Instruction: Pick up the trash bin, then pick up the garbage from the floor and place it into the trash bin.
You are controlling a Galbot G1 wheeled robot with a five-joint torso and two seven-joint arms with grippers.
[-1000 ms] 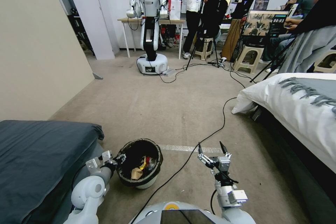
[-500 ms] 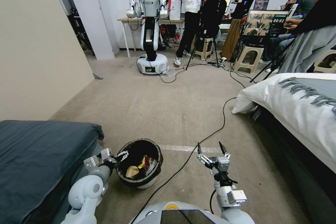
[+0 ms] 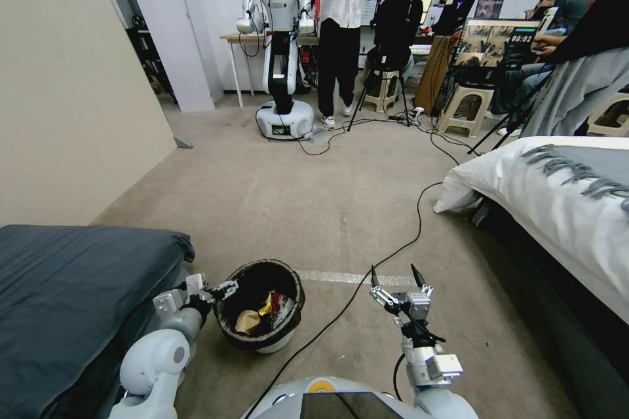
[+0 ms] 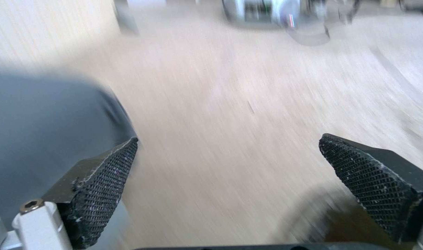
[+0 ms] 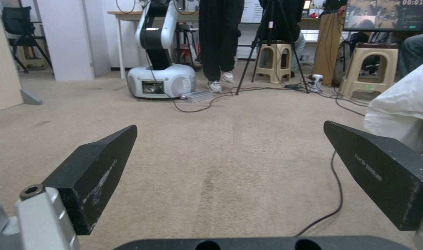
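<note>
Carpeted floor (image 3: 314, 196) lies bare of litter. Trash bin (image 3: 259, 304) stands beside the dark bed (image 3: 72, 294), garbage (image 3: 265, 313) inside. Left pincer (image 3: 211, 289), spread wide, has withdrawn from its rim (released); right pincer (image 3: 395, 275) hovers wide, empty.

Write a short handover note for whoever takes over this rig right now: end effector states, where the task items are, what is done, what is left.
Left end effector: open, empty, at the near-left rim of the small round white plastic trash bin with dark bag liner, beside the dark grey bed.
Right end effector: open, empty, held above the beige carpet right of the bin.
Bin stands upright on the carpet, a black cable running past it.
Done: crumpled wrappers and cardboard bits lie inside the bin.
Left: no litter visible on the floor; bin is not being held.
</note>
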